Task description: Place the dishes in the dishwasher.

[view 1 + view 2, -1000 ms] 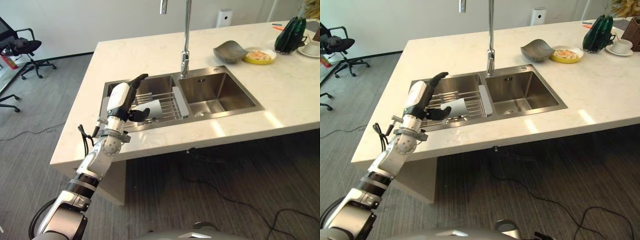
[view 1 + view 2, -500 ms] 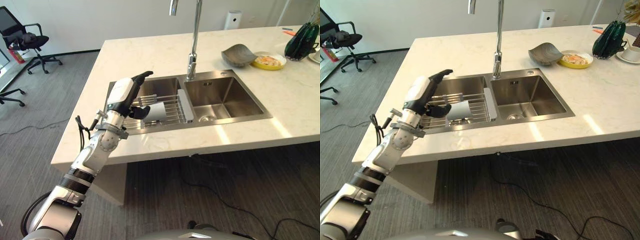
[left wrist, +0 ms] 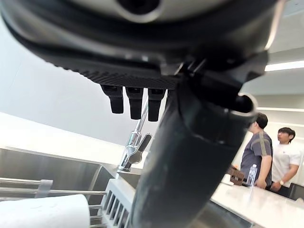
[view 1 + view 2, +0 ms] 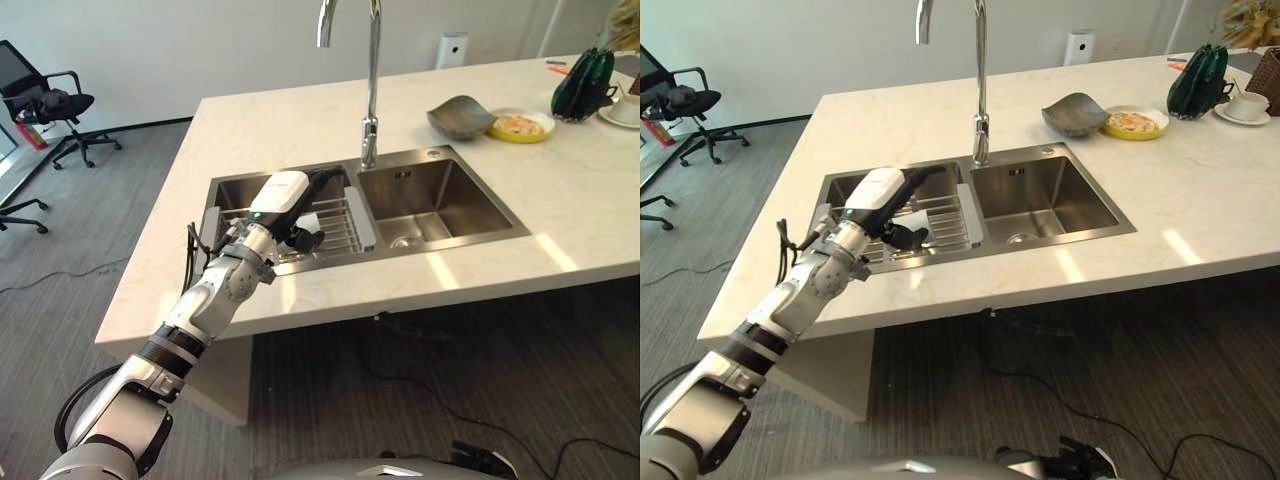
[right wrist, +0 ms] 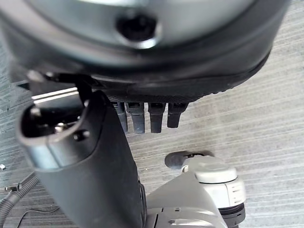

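The white cup (image 4: 308, 222) lies on its side on the wire rack (image 4: 335, 222) in the left half of the sink (image 4: 440, 190), and no dishwasher can be seen from here. The left hand (image 4: 281, 198) is right over the cup, with its fingers (image 3: 134, 101) straight and spread wide, holding nothing yet; its thumb sits down beside the cup. To do this step well, the hand should come down slowly so the fingers go on one side of the cup and the thumb on the other, then close softly, because a round cup on wires may roll away. The right hand (image 5: 95, 156) hangs low over the floor, far from the sink, with its fingers straight and holding nothing. On the desk (image 4: 300, 110) behind the sink are a grey bowl (image 4: 460, 114) and a yellow plate (image 4: 520, 124).
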{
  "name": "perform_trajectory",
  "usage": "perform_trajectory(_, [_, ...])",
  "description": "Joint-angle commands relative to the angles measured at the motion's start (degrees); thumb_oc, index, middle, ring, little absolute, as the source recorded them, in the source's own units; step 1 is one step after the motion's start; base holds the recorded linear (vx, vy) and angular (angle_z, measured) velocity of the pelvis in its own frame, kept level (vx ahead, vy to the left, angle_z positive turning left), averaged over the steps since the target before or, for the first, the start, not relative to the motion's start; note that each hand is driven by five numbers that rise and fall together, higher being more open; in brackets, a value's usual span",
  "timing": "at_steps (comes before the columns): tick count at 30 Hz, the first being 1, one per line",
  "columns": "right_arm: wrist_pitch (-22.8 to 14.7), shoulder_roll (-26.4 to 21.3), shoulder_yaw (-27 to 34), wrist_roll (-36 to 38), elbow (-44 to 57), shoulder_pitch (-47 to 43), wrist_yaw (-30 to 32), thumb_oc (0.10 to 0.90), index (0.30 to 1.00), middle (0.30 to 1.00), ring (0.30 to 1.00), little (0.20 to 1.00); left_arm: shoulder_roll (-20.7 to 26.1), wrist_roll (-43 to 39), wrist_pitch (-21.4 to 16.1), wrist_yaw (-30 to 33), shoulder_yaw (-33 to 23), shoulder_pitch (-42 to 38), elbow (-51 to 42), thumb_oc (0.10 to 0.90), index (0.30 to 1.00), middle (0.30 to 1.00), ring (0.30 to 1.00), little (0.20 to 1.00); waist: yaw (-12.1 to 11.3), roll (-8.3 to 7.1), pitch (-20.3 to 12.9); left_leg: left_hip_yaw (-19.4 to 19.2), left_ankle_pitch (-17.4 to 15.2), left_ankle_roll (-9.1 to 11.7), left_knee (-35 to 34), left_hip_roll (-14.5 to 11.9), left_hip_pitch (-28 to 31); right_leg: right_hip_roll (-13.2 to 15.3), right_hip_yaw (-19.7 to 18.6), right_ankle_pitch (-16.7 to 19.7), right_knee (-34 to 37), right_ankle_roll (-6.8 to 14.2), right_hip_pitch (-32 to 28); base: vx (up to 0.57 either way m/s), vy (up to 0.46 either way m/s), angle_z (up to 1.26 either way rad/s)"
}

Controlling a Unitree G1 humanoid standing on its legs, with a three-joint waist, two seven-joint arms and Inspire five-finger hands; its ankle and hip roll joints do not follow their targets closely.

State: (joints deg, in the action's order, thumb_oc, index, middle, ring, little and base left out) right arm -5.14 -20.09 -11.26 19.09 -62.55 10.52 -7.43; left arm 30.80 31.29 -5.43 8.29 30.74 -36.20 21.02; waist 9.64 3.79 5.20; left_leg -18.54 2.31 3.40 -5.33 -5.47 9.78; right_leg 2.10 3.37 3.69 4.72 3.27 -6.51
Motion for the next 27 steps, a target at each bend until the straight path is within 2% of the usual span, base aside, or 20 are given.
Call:
perform_trajectory(1, [-1.76, 0.44, -1.45, 0.02, 1.76, -1.91, -1.28, 0.8, 0.9, 0.9, 0.9, 0.9, 0.42, 3.66, 2.69, 1.43, -2.34, -10.76, 4.01, 0.8, 0.9, 0.9, 0.9, 0.9, 0.87, -2.99, -0.05, -0.87, -3.29, 1.57, 0.81, 2.95, 2.41, 1.68, 0.97, -6.57, -2.57, 3.65, -1.47, 0.0, -0.005, -0.08])
perform_trajectory(3, [-1.75, 0.44, -1.45, 0.01, 1.78, -1.89, -1.27, 0.8, 0.9, 0.9, 0.9, 0.9, 0.42, 3.66, 2.7, 1.43, -2.33, -10.76, 4.0, 0.8, 0.9, 0.9, 0.9, 0.9, 0.85, -3.0, -0.05, -0.89, -3.3, 1.57, 0.81, 2.95, 2.42, 1.68, 0.95, -6.57, -2.57, 3.65, -1.47, 0.0, 0.003, -0.25])
perform_trajectory(4, [-0.7, 1.63, -3.16, -0.61, -0.83, -4.23, 0.38, 0.8, 0.9, 0.9, 0.9, 0.9, -2.56, 1.43, 5.19, 2.23, 0.1, -14.57, 15.29, 0.8, 0.9, 0.9, 0.9, 0.9, 1.96, -2.23, -0.2, -2.0, -3.43, 1.47, 0.78, 2.97, 2.85, 1.5, -0.06, -6.37, -2.47, 3.74, -1.33, 0.0, 0.006, -0.21])
perform_trajectory(5, [-0.7, 1.63, -3.16, -0.61, -0.83, -4.23, 0.38, 0.8, 0.9, 0.9, 0.9, 0.9, -2.56, 1.43, 5.19, 2.23, 0.1, -14.57, 15.29, 0.8, 0.9, 0.9, 0.9, 0.9, 1.96, -2.23, -0.2, -2.0, -3.43, 1.47, 0.78, 2.97, 2.85, 1.5, -0.06, -6.37, -2.47, 3.74, -1.33, 0.0, 0.005, -0.18])
perform_trajectory(6, [-0.64, 2.03, -3.35, -0.86, -2.35, -4.52, 0.55, 0.8, 0.9, 0.9, 0.9, 0.9, -3.3, 1.3, 5.94, 2.33, 1.14, -16.61, 19.6, 0.8, 0.9, 0.9, 0.9, 0.9, 2.31, -1.91, -0.21, -2.38, -3.41, 1.47, 0.77, 2.92, 3.03, 1.46, -0.41, -6.23, -2.41, 3.81, -1.23, 0.0, -0.001, -0.26])
perform_trajectory(8, [-0.68, 2.08, -3.28, -0.86, -2.42, -4.58, 0.55, 0.8, 0.9, 0.9, 0.9, 0.9, -3.41, 1.26, 5.85, 2.45, 1.26, -16.82, 19.87, 0.8, 0.9, 0.9, 0.9, 0.9, 2.2, -1.92, -0.15, -2.42, -3.42, 1.47, 0.77, 2.91, 3.04, 1.45, -0.46, -6.22, -2.41, 3.81, -1.23, -0.01, -0.002, -0.28])
perform_trajectory(10, [-0.31, 2.55, -3.29, -0.41, -4.61, -4.79, 0.82, 0.8, 0.9, 0.9, 0.9, 0.9, -3.44, 1.76, 7.61, 2.1, 2.71, -19.98, 27.85, 0.8, 0.9, 0.9, 0.9, 0.9, 3.06, -1.49, -0.22, -3.1, -3.34, 1.47, 0.75, 2.93, 3.23, 1.28, -1.03, -6.02, -2.39, 3.9, -0.98, -0.02, -0.007, -0.1])
perform_trajectory(16, [0.05, 2.85, -4.16, 0.82, -6.57, -5.85, 0.71, 0.8, 0.9, 0.9, 0.9, 0.9, -4.09, -0.23, 9.08, 1.84, 4.49, -24.18, 43.09, 0.8, 0.9, 0.9, 0.9, 0.9, 4.09, -1.02, 0.04, -4.7, -3.17, 1.45, 0.88, 2.84, 3.48, 0.84, -2.75, -5.54, -2.6, 4.06, -0.17, -0.02, -0.01, -0.12])
perform_trajectory(26, [0.55, 3.7, -5.29, 1.53, -7.66, -7.19, 0.76, 0.8, 0.9, 0.9, 0.9, 0.9, -3.7, -3.39, 9.35, 1.46, 3.94, -24.43, 48.37, 0.8, 0.9, 0.9, 0.9, 0.9, 4.32, -0.88, 0.03, -6.02, -3.25, 1.37, 0.85, 2.72, 3.85, 0.46, -4.1, -5.07, -2.61, 4.21, 0.36, -0.02, 0.002, -0.15])
perform_trajectory(27, [0.88, 4.15, -5.76, 1.67, -8.13, -7.62, 0.85, 0.8, 0.9, 0.9, 0.9, 0.9, -4.4, -7.01, 9.57, 1.06, 2.35, -24.02, 49.87, 0.8, 0.9, 0.9, 0.9, 0.9, 4.09, -1.04, -0.13, -5.93, -3.2, 1.38, 0.74, 2.68, 3.88, 0.37, -4.04, -4.98, -2.41, 4.18, 0.3, 0.0, 0.0, 0.0])
